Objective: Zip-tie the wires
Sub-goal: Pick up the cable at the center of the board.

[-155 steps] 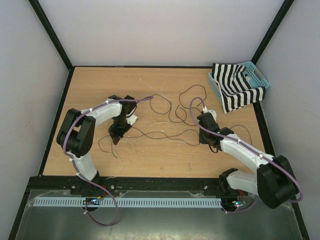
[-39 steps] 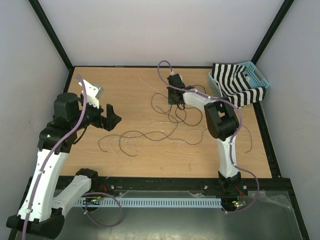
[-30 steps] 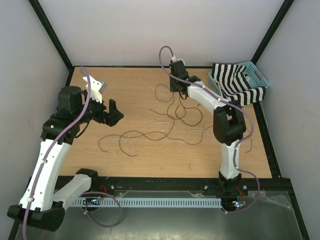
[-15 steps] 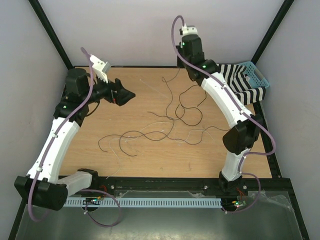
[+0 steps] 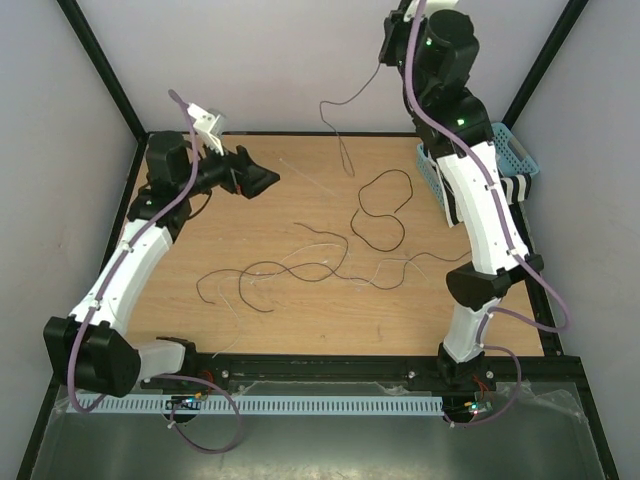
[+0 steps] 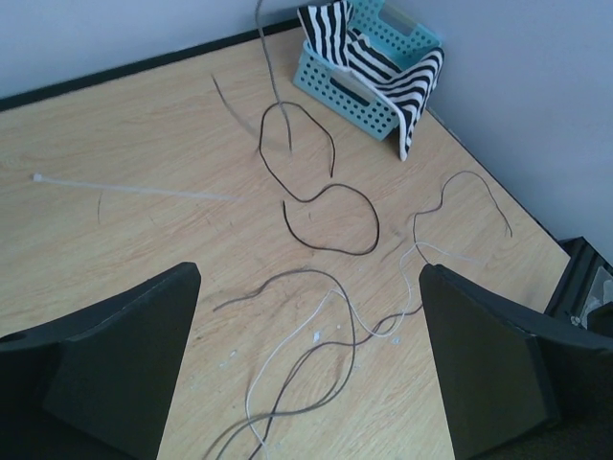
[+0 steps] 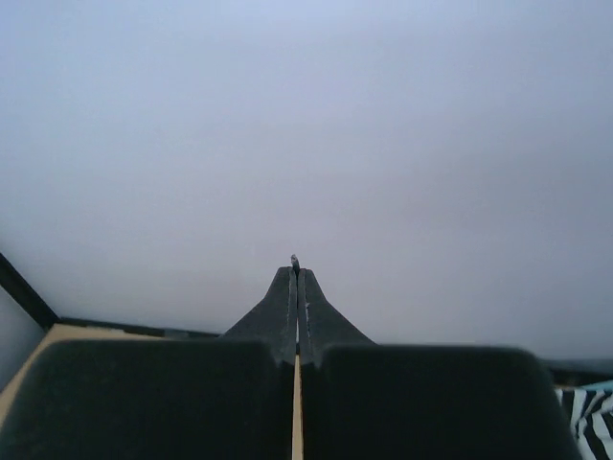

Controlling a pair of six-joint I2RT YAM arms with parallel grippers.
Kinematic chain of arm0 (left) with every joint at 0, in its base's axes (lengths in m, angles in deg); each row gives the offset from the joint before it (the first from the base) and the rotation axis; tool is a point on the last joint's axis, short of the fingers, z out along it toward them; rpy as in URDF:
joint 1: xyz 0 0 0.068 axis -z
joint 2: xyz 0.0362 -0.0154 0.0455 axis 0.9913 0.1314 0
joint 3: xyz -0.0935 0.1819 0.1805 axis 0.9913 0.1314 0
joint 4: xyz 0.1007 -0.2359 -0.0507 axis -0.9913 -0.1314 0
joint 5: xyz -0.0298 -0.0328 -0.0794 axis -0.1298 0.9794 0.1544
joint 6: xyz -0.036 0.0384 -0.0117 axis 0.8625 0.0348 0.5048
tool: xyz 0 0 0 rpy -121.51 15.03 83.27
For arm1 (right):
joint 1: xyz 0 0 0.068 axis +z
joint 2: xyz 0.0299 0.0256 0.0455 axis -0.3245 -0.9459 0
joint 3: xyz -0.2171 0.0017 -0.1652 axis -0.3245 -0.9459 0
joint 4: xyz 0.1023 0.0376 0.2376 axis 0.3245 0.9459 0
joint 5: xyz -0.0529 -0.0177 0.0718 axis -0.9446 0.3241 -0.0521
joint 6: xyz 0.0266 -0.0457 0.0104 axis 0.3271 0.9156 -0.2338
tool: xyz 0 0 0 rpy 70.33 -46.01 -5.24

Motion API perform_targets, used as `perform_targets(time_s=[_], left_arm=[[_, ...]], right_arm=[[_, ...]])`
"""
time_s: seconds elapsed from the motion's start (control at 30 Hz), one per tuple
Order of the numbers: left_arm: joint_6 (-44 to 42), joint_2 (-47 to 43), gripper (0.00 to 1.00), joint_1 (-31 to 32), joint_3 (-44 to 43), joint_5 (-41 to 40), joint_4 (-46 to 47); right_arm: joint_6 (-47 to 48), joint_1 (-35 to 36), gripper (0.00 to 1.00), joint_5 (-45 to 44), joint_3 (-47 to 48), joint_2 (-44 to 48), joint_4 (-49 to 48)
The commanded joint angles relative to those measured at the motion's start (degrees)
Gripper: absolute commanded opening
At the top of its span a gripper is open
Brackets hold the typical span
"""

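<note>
Two claws in play: right claw (image 7: 295,278) up at one o'clock, pinched shut on one of the wires (image 5: 330,266), dangling it down to the rest sprawled across the middle of the worktop (image 5: 300,322), while left claw (image 5: 258,172) at ten o'clock gapes wide, holding nothing.

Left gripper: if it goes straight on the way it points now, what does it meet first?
Probably the far wall by the basket, passing over the wires and the table. The left gripper is open and nothing stands between; depth is uncertain.
</note>
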Motion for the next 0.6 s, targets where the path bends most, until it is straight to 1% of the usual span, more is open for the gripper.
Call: perform_targets(time_s=[0.0,0.17,0.33,0.47,0.57], left_arm=[[0.2,-2.2,0.99,0.3,4.0,0.4,3.3],[1.0,-4.1,0.99,0.3,8.1,0.8,4.2],[4.7,-7.4,0.99,0.3,12.7,2.5,4.5],[8.3,-13.6,0.99,0.3,18.7,3.6,4.5],[11.7,-19.4,0.99,0.1,24.1,2.4,3.5]], right_arm=[[-0.5,-0.3,0.0,3.2,1.5,2.0,-3.0],[-6.8,-0.2,0.0,13.0,-5.4,8.3,-3.4],[-10.3,-0.2,0.0,22.5,-8.4,12.5,-3.3],[-12.6,-0.2,0.0,26.1,-10.6,16.5,-3.2],[-14.7,-0.3,0.0,28.6,-11.8,19.0,-2.9]])
